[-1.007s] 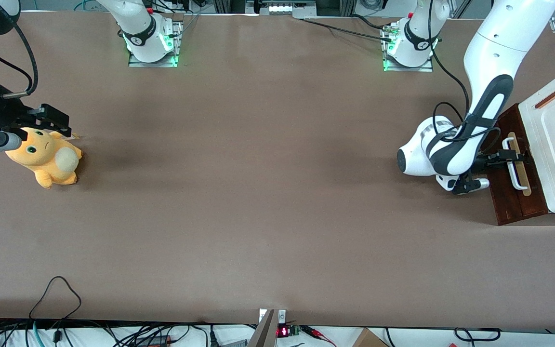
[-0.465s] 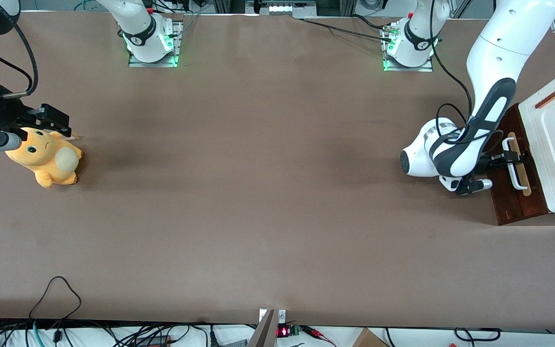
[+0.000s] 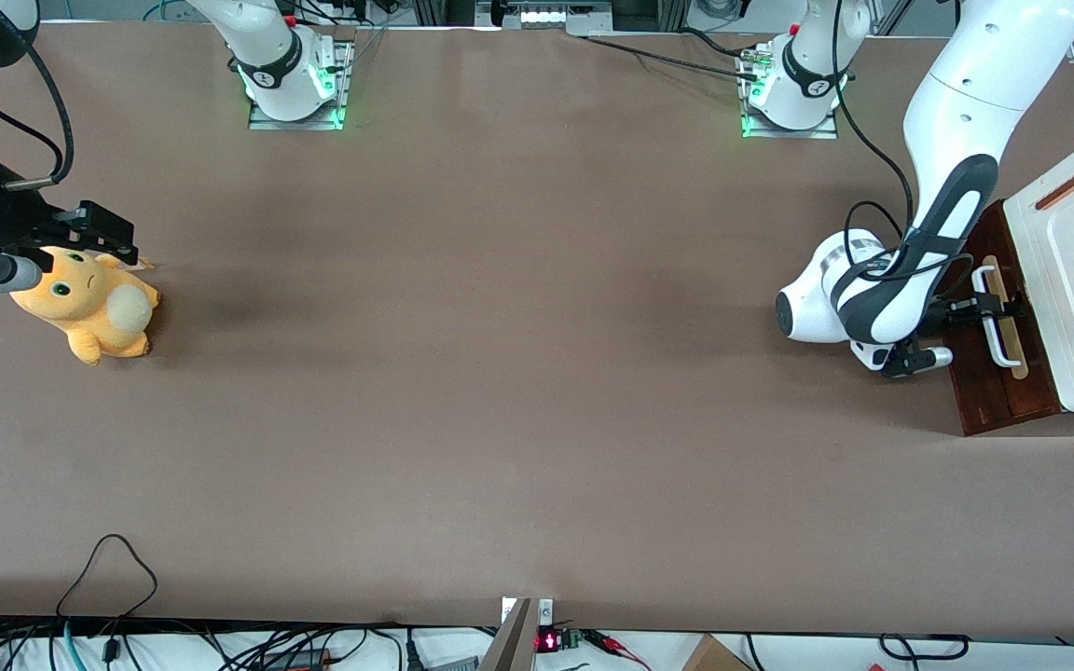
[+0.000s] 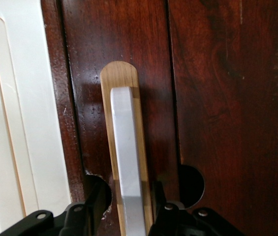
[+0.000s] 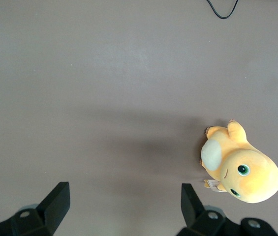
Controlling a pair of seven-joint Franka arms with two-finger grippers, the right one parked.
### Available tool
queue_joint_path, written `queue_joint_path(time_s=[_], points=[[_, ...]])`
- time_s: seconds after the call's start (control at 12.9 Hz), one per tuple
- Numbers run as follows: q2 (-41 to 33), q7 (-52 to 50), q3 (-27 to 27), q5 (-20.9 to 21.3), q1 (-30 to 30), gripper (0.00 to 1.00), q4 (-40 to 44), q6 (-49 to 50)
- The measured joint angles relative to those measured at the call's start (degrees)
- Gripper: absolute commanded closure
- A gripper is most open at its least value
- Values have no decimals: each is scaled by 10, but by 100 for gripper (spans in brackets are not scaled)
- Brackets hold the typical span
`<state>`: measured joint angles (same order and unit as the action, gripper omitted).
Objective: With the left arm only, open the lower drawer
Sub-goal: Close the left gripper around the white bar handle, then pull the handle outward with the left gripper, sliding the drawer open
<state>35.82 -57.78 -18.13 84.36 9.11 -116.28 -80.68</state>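
brown surface is carrying the lower drawer (image 3: 1003, 349), not yet pulled out, while the left arm's gripper (image 4: 127, 216) is straddling its white handle (image 4: 126, 162), jaws spread.

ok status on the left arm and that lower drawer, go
End effector at the drawer handle, fingers either side of the bar, not clamped. Lower drawer not visibly pulled out. Nothing in the way in front of it.

Left arm (image 3: 952, 121) bent down over the working end of the table, wrist level. Gripper (image 4: 127, 212) straddles the white bar handle (image 4: 127, 162), one finger (image 4: 93, 204) on each side, not closed.
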Motion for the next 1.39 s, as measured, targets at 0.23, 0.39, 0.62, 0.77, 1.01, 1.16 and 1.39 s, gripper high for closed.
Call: queue_joint_path(time_s=[0.23, 0.39, 0.62, 0.77, 1.01, 1.16, 1.39], points=[[1, 0, 0, 0, 0, 74, 0, 0], [1, 0, 0, 0, 0, 81, 0, -1], [3, -16, 0, 0, 0, 90, 0, -3], [3, -17, 0, 0, 0, 96, 0, -2], [3, -17, 0, 0, 0, 98, 0, -2], [3, -17, -1, 0, 0, 99, 0, -3], [4, -20, -9, -1, -11, 99, -1, -1]])
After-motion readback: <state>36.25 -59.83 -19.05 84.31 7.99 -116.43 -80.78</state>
